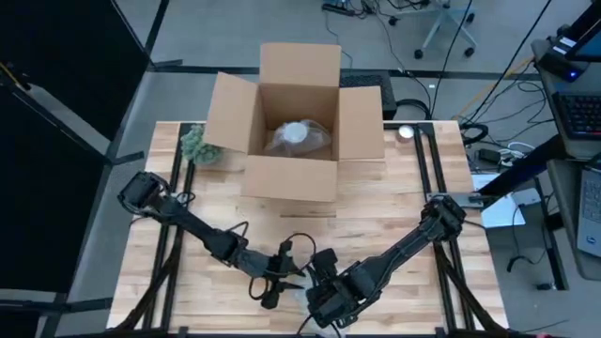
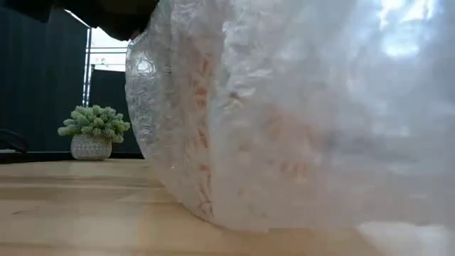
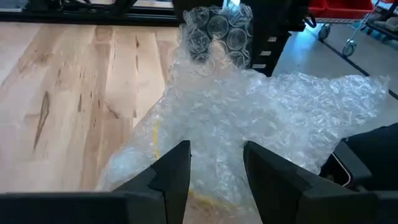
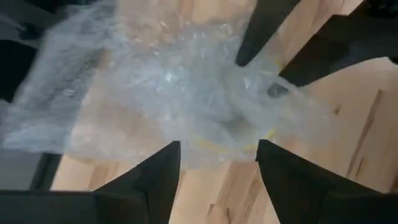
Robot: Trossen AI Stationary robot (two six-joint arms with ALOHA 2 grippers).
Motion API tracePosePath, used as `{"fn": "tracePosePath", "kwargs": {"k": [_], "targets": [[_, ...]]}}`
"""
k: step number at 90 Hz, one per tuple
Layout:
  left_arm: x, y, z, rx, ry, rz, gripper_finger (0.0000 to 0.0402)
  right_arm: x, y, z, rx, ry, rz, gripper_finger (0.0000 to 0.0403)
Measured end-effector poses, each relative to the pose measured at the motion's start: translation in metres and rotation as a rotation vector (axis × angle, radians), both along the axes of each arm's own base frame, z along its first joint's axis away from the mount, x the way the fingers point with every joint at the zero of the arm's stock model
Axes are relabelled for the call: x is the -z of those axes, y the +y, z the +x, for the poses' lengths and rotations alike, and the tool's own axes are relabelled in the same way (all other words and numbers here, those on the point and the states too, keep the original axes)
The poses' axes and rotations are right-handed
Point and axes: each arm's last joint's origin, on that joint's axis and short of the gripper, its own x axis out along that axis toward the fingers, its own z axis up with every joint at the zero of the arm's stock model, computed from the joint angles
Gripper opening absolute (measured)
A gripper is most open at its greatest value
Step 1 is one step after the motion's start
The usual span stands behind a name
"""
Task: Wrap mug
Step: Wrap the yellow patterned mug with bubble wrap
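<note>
Right now both arms are working at the table's near edge, left gripper (image 3: 214, 168) and right gripper (image 4: 217, 165) close together over the bubble wrap (image 3: 249, 118) covering the mug; next needs tucking loose wrap

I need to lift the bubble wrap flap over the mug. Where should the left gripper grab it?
Take the loose bubble wrap edge spreading flat on the table, coming from above with the left gripper open: that thin free margin fits between its fingers, unlike the bulky bundled middle.
</note>
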Motion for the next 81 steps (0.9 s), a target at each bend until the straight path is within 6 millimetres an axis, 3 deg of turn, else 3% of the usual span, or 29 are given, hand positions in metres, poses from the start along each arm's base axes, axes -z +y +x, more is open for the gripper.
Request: {"fn": "tracePosePath", "kwargs": {"k": [17,35,43,54,67,81], "targets": [[0.0,0.0,0.0,0.0,-0.003,-0.002,0.0138,-0.006,-0.005,0.001,0.031,-0.033,-0.016,0.0199],[0.0,0.0,0.0,-0.001,-0.002,-0.002,0.0138,-0.01,-0.027,0.016,0.121,-0.102,-0.082,0.0199],[0.0,0.0,0.0,0.0,-0.002,-0.001,0.0138,-0.01,-0.032,0.024,0.164,-0.125,-0.028,0.0199],[0.0,0.0,0.0,0.0,-0.001,-0.001,0.0138,0.005,-0.023,0.03,0.133,-0.062,0.099,0.0199],[0.0,0.0,0.0,0.0,-0.002,0.0,0.0138,0.03,-0.005,0.025,0.097,0.008,0.082,0.0199],[0.0,0.0,0.0,0.0,-0.001,0.0,0.0138,0.043,-0.007,0.031,0.128,0.013,0.097,0.0199]]}}
